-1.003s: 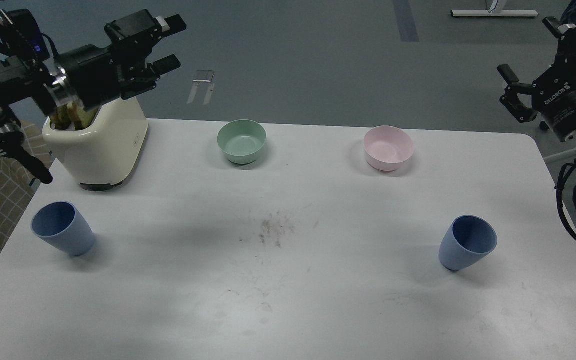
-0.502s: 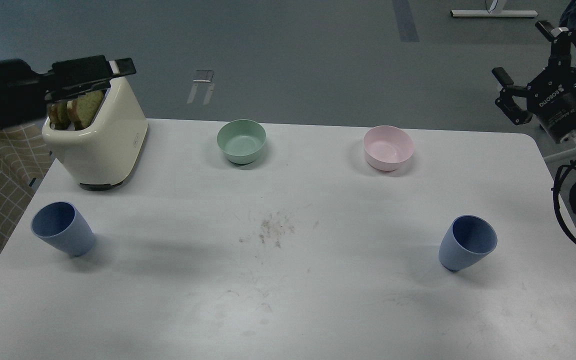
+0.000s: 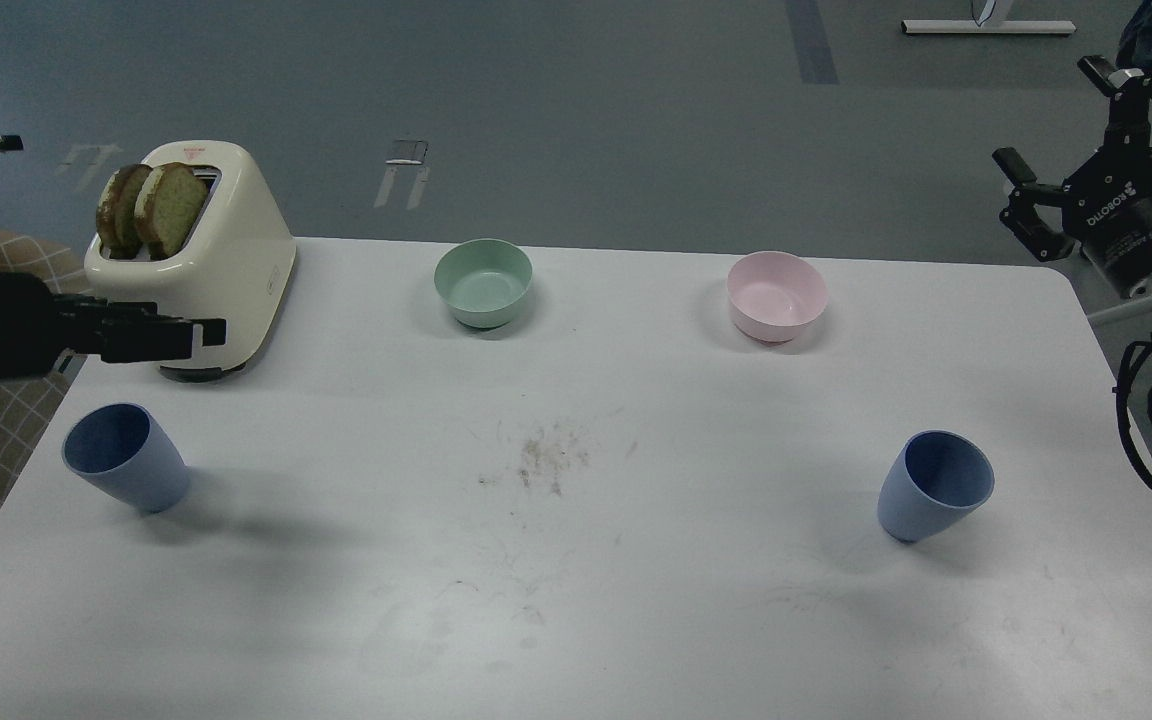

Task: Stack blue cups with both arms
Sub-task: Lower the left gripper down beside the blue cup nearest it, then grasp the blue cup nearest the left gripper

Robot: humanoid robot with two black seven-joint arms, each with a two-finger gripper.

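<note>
Two light-blue cups stand upright on the white table [image 3: 576, 600]: one near the left edge [image 3: 126, 458], one at the right [image 3: 936, 487]. My left gripper [image 3: 208, 333] reaches in from the left edge, still high, in front of the toaster and well above the left cup. I see it side-on as one dark bar, so its fingers cannot be told apart. My right gripper [image 3: 1048, 115] hangs above the table's far right corner, well behind the right cup, with its fingers spread and empty.
A cream toaster [image 3: 226, 270] with two bread slices [image 3: 151, 208] stands at the back left. A green bowl [image 3: 483, 282] and a pink bowl [image 3: 776, 295] sit along the back. Crumbs [image 3: 551, 455] lie mid-table.
My left arm has dropped from above the toaster and pulled back left, now lower but still well above the left cup. My right gripper has shifted only slightly. The cups have not moved.
</note>
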